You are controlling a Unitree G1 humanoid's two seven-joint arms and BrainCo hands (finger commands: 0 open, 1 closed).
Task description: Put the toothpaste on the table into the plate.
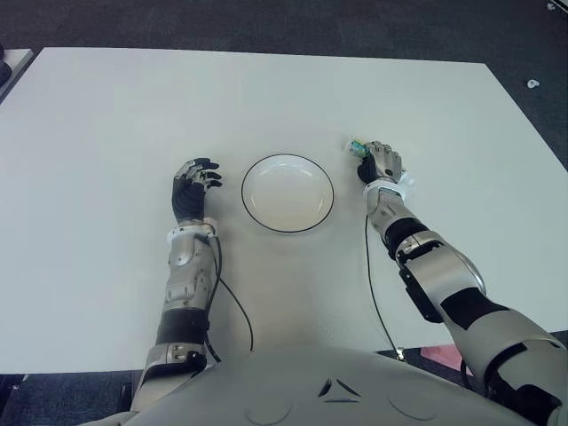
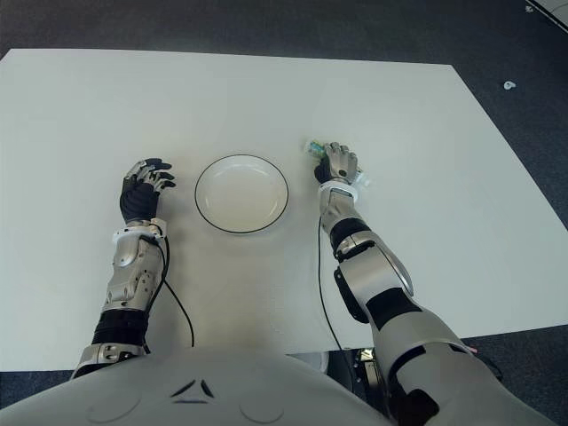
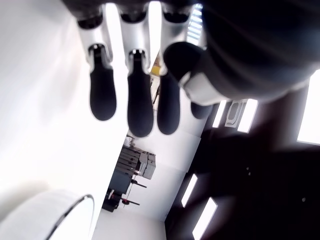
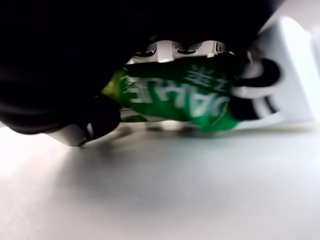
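The right hand [image 1: 382, 163] lies on the table [image 1: 106, 115] just to the right of the plate [image 1: 287, 193], its fingers still open around the green toothpaste [image 4: 175, 92]. The tube seems still low at the table, so gripping, lifting and placing remain. The plate holds nothing. The left hand [image 1: 193, 185], fingers relaxed, shows left of the plate.

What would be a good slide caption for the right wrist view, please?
Right hand open around the green toothpaste, just above the white table.
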